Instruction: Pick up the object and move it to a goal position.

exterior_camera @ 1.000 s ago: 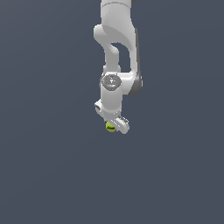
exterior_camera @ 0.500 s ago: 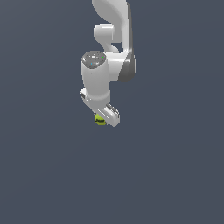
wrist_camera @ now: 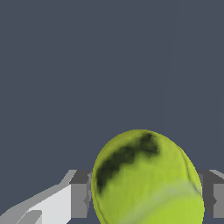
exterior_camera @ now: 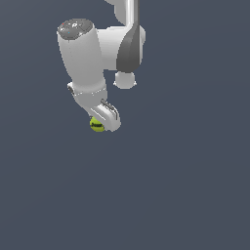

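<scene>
1. While it sits between 2 grey fingers (wrist_camera: 78,199), the yellow-green ball (exterior_camera: 97,125) with a dark mark shows low in the wrist view.
2. Closed on the ball, the white gripper (exterior_camera: 100,123) hangs mid-air against a plain dark grey backdrop (exterior_camera: 185,185).

your arm is that glossy white rounded-link robot arm (exterior_camera: 83,53) with a dark grey band at the joint and a grey cap on top carrying tiny red marks. the white gripper (exterior_camera: 103,118) has grey finger pads (wrist_camera: 78,194), per the wrist view.
</scene>
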Tool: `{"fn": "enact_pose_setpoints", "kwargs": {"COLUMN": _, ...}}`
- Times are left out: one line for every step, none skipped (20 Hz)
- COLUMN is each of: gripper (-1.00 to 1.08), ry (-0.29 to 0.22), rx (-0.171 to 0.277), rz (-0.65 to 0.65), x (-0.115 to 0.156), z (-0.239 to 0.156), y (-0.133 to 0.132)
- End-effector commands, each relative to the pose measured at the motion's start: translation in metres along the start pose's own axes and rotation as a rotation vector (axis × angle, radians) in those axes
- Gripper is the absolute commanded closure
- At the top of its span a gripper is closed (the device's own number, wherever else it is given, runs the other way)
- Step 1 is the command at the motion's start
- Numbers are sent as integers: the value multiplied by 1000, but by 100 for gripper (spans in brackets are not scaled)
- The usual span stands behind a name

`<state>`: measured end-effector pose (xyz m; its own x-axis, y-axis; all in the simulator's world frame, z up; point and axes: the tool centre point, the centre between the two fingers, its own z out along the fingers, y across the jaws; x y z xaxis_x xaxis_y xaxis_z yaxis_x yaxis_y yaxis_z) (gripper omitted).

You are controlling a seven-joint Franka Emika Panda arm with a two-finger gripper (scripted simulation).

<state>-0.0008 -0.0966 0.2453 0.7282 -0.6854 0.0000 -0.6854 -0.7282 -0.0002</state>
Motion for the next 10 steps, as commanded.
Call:
{"fn": "enact_pose_setpoints", "kwargs": {"gripper": 108, "ry": 0, "rx": 0, "rz": -1, "x": 7, "z": -13, "y": 3}}
{"fn": "enact_pose_setpoints", "kwargs": {"gripper": 108, "ry": 0, "rx": 0, "rz": -1, "x": 9, "z": -17, "y": 4}}
{"fn": "enact_pose_setpoints", "kwargs": {"gripper": 108, "ry": 0, "rx": 0, "rz": -2, "x": 10, "z": -20, "y": 4}}
{"fn": "enact_pose_setpoints", "kwargs": {"gripper": 108, "ry": 0, "rx": 0, "rz": -2, "x": 12, "z": -23, "y": 5}}
{"fn": "enact_pose_setpoints", "kwargs": {"gripper": 108, "ry": 0, "rx": 0, "rz": -2, "x": 13, "z": -25, "y": 6}}
{"fn": "enact_pose_setpoints", "kwargs": {"gripper": 108, "ry": 0, "rx": 0, "rz": -2, "x": 14, "z": -27, "y": 6}}
{"fn": "enact_pose_setpoints", "kwargs": {"gripper": 108, "ry": 0, "rx": 0, "rz": -2, "x": 15, "z": -28, "y": 6}}
{"fn": "enact_pose_setpoints", "kwargs": {"gripper": 108, "ry": 0, "rx": 0, "rz": -2, "x": 16, "z": -28, "y": 6}}
{"fn": "enact_pose_setpoints", "kwargs": {"gripper": 108, "ry": 0, "rx": 0, "rz": -2, "x": 16, "z": -28, "y": 6}}
{"fn": "enact_pose_setpoints", "kwargs": {"gripper": 108, "ry": 0, "rx": 0, "rz": -2, "x": 16, "z": -28, "y": 6}}
